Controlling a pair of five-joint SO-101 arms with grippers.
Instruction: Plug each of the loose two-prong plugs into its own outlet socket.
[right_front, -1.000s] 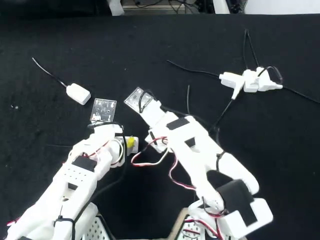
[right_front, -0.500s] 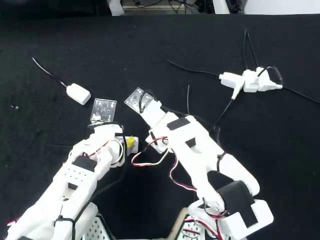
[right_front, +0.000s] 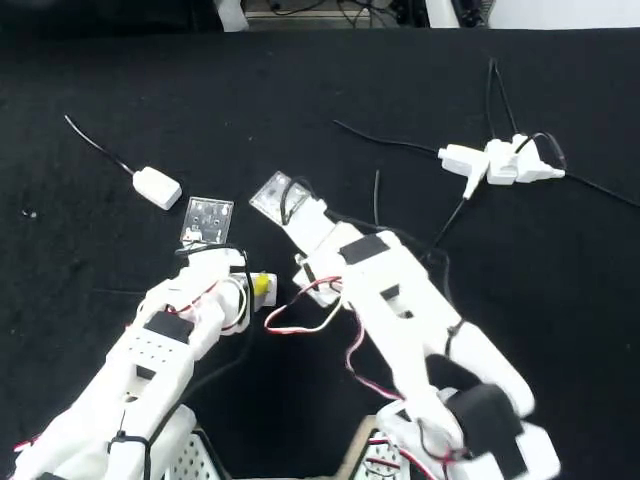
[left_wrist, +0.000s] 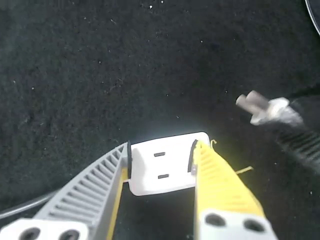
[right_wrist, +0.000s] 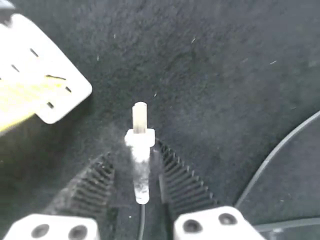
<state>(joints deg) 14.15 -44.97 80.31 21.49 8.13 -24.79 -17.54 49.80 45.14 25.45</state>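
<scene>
High camera looks down; wrist cameras close, share outlet (left_wrist: 161, 167)

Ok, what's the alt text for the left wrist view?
The left gripper clamps a white outlet socket between grey and yellow fingers, two slots facing the camera. A two-prong plug hangs nearby, apart from it, prongs bare, over black cloth.

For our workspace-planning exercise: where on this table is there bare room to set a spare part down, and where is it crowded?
Free: the far table beyond the loose plug; the near right corner beside the right arm. Crowded: centre, around left gripper and right gripper, and the corded cluster.
</scene>
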